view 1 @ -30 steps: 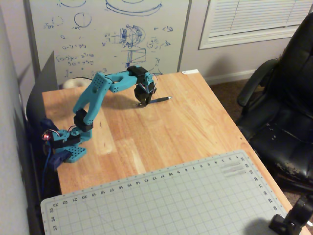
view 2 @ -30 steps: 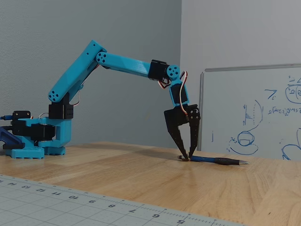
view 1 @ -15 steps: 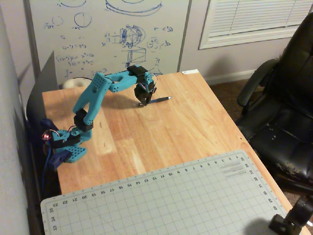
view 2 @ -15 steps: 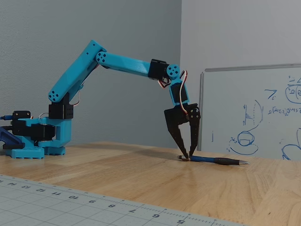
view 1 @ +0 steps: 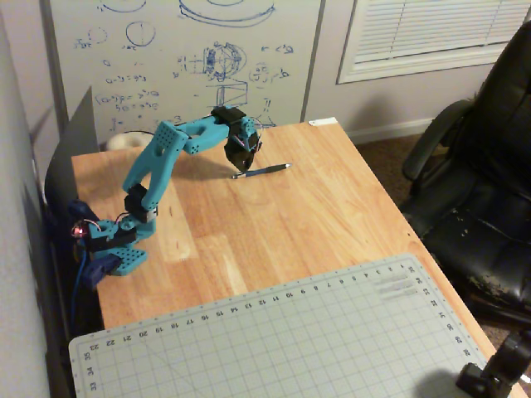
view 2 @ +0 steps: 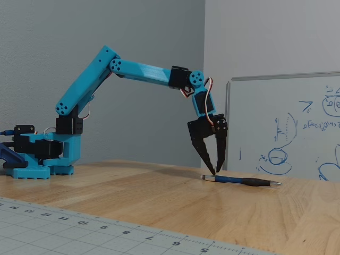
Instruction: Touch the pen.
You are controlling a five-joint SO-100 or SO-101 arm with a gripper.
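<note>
Wooden tabletop carries the pen, which lies flat near the far edge, close to the whiteboard leaning behind it; in the high fixed view the pen is seen pointing toward the right edge. The gripper is held just above the pen's blunt end, its tips clear of the barrel as far as the low side view shows. The jaws are parted by a narrow gap and nothing is gripped between them.

The pen is judged to be light, stiff and smooth, so it is likely to roll or skid if it is nudged from the side. Contact is best made from straight above, on the middle of the barrel or the darker grip section near the silvery tip. Little force is needed. The cutting mat at the near edge is well apart from the work.
</note>
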